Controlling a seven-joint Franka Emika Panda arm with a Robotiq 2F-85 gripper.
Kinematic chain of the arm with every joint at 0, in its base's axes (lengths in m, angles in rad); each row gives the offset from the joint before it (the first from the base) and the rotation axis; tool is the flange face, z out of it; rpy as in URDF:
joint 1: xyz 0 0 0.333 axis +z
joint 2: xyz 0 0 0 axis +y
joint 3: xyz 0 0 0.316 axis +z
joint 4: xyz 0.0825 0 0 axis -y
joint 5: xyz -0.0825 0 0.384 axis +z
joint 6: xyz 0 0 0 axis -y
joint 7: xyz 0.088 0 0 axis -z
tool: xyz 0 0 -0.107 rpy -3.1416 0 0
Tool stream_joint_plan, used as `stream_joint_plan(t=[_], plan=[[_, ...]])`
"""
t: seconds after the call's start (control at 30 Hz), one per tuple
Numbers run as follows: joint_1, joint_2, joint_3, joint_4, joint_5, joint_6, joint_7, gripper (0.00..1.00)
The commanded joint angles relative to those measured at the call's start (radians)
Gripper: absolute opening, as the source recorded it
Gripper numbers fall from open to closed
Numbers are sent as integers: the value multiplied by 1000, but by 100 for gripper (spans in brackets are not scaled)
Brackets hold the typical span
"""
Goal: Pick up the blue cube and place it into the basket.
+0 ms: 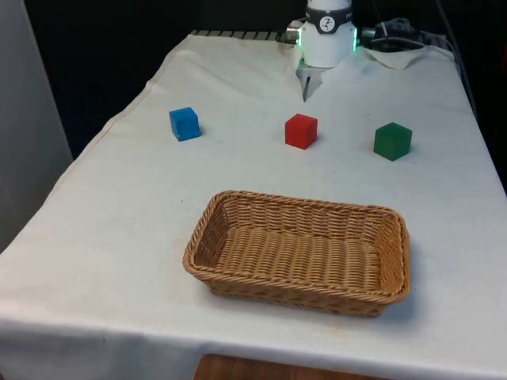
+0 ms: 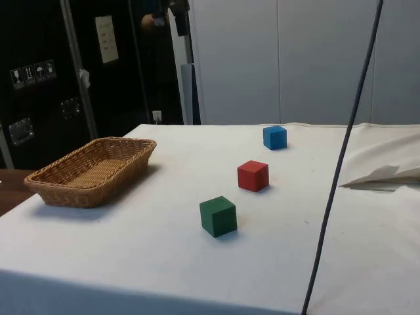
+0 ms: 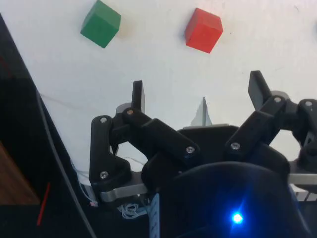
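The blue cube (image 1: 184, 123) sits on the white cloth at the front view's left, beyond the basket; the side view has this blue cube (image 2: 275, 137) furthest from the camera. The wicker basket (image 1: 305, 203) lies empty near the table's front edge, and in the side view the basket (image 2: 98, 190) is at the left. My gripper (image 3: 198, 91) hangs open above the cloth near the robot's end, with nothing between its fingers (image 3: 137, 94). It is well away from the blue cube.
A red cube (image 1: 301, 131) stands mid-table and a green cube (image 1: 392, 141) to its right in the front view. Both show beyond my fingertips: red cube (image 3: 203, 29), green cube (image 3: 101, 23). A dark cable (image 2: 341, 164) crosses the side view.
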Motion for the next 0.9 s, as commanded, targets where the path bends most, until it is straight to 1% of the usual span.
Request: stream_joint_plan(t=[0.0,0.03,0.23,0.27,0.3,0.5,0.53,0.57,0.7,0.73,0.77,0.87], plan=[[0,0,0,0,0,0,0,100],[-2,-9,-2,-13,-8,8,1,100],[-4,-36,-15,-62,-29,26,6,100],[-3,-29,-14,-52,-21,11,2,100],[-4,-40,-16,-69,-33,29,6,100],[-5,-64,-33,-113,-58,56,5,100],[-3,-56,-33,-104,-51,41,3,100],[-5,-66,-35,-119,-61,59,5,100],[-6,-82,-50,-151,-81,82,4,100],[-4,-72,-48,-137,-71,63,2,100],[-7,-85,-53,-158,-85,87,3,100],[-7,-98,-64,-183,-99,107,1,100]])
